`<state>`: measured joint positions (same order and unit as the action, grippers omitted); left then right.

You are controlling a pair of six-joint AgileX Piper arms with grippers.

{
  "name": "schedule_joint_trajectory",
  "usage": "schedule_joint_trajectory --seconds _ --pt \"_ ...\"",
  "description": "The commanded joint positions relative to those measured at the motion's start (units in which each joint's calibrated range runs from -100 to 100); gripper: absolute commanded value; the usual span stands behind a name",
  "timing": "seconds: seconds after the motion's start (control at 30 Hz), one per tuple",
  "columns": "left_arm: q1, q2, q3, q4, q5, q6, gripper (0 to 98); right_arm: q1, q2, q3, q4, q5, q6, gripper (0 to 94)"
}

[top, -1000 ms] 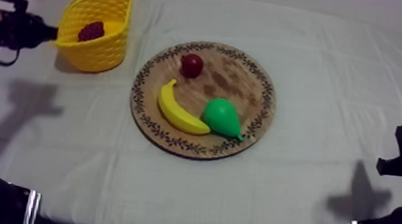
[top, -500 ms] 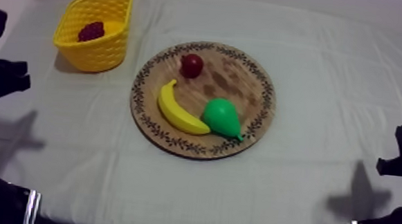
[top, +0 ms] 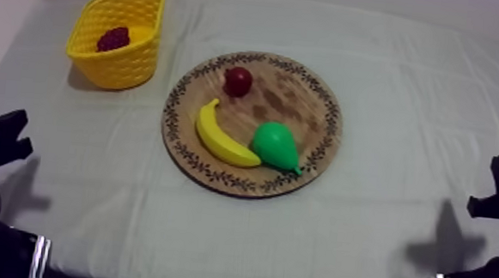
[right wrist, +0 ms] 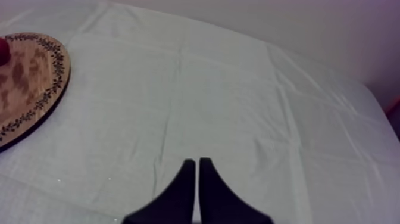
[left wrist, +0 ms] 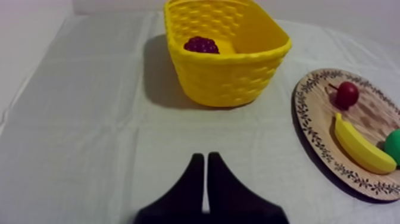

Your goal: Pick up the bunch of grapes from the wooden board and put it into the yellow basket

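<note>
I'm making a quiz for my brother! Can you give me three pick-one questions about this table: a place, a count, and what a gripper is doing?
1. How many fruits lie on the wooden board? A) one B) two C) three
2. Where is the bunch of grapes? A) on the board B) in the yellow basket C) up in the air
3. How are the left gripper's fingers? A) shut on nothing B) wide apart C) shut on a fruit
Answers: 1 C, banana, pear and small red fruit; 2 B, they sit inside it; 3 A, they lie together as a wedge.
</note>
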<state>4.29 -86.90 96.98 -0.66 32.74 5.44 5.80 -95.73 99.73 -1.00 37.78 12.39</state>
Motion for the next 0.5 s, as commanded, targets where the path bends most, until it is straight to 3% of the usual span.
schedule_joint_trajectory --seconds 0.0,0.2,0.47 --pt "-0.2 -5.7 0.9 0.12 1.5 -0.2 0.0 0.0 0.0 0.0 0.0 0.0 0.0 0.2" --pt "-1.8 -11.7 0.5 0.51 6.5 -1.2 0.0 0.0 0.0 0.0 0.0 0.0 0.0 0.2" --pt "-1.3 -13.0 0.2 -0.12 7.9 -2.1 0.0 0.0 0.0 0.0 0.0 0.0 0.0 0.2"
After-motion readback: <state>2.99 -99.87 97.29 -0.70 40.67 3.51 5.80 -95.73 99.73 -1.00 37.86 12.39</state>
